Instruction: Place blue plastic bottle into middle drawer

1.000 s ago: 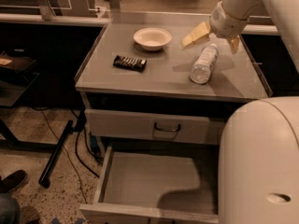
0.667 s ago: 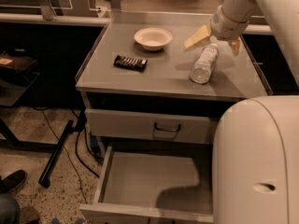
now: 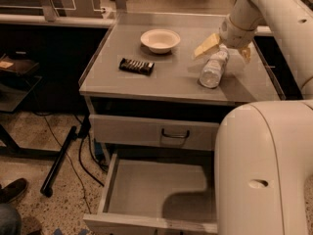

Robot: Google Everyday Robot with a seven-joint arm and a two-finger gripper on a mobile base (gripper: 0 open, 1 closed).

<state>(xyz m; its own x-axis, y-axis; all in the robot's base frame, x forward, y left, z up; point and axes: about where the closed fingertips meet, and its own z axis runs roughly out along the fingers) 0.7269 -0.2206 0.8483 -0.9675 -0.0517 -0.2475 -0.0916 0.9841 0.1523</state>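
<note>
The blue plastic bottle (image 3: pixel 213 69), clear with a pale label, lies on its side on the grey cabinet top (image 3: pixel 166 80), right of centre. My gripper (image 3: pixel 221 57) is over the bottle's far end. It is open, with one yellowish finger (image 3: pixel 205 46) on the left of the bottle and the other on the right. The middle drawer (image 3: pixel 156 190) stands pulled out below, with a bare grey floor. My arm's shadow falls on its right part.
A white bowl (image 3: pixel 160 39) and a dark snack bar (image 3: pixel 137 66) lie on the cabinet top to the left of the bottle. A closed drawer with a dark curved handle (image 3: pixel 175 134) sits above the open one. My pale arm body (image 3: pixel 264 170) covers the lower right.
My gripper has come down slightly around the bottle's far end. The arm body has spread further left in the lower right. The bottle has not moved.
</note>
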